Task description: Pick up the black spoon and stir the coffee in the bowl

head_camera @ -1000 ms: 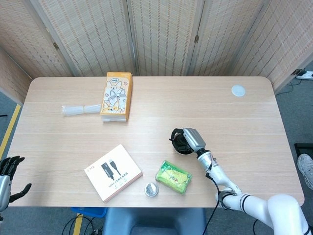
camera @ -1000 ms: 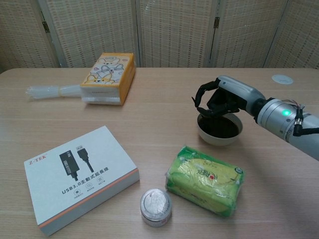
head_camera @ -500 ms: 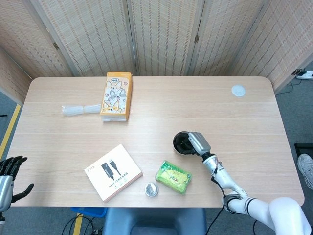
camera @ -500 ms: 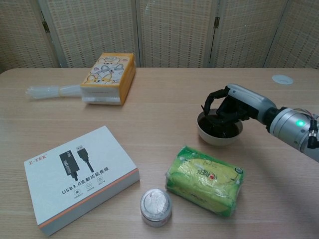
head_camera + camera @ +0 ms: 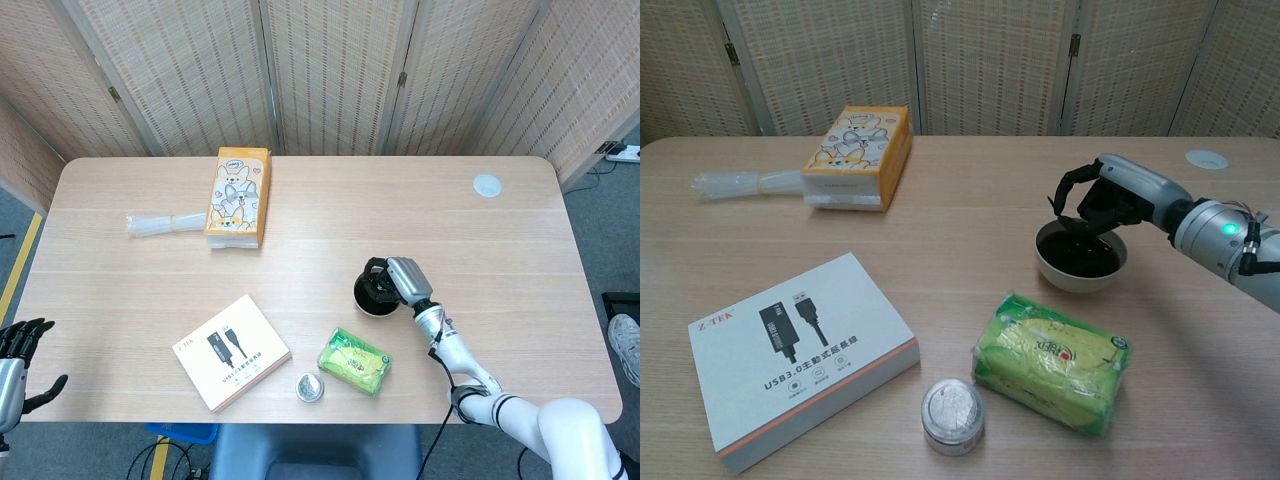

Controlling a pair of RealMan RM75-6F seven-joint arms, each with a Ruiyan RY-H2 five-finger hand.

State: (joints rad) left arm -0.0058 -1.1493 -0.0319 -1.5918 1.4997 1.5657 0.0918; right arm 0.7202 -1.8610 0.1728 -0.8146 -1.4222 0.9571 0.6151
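Note:
A small white bowl (image 5: 1072, 279) of dark coffee (image 5: 1080, 252) stands right of the table's middle, also seen from above as the bowl (image 5: 361, 302). My right hand (image 5: 1108, 201) hovers over the bowl's far right rim with its fingers curled around a thin black spoon (image 5: 1074, 226), whose lower end dips into the coffee. From the head view the right hand (image 5: 399, 281) covers the bowl's right side and hides most of the spoon. My left hand (image 5: 20, 350) hangs off the table's near left corner, fingers apart and empty.
Near the bowl lie a green wipes pack (image 5: 1052, 362), a small round tin (image 5: 953, 415) and a white USB box (image 5: 800, 350). Farther back are a cartoon tissue box (image 5: 858, 157), a clear plastic roll (image 5: 745, 183) and a white disc (image 5: 1207, 158).
My right hand has shifted slightly over the bowl, carrying the spoon through the coffee. The left hand has stayed put.

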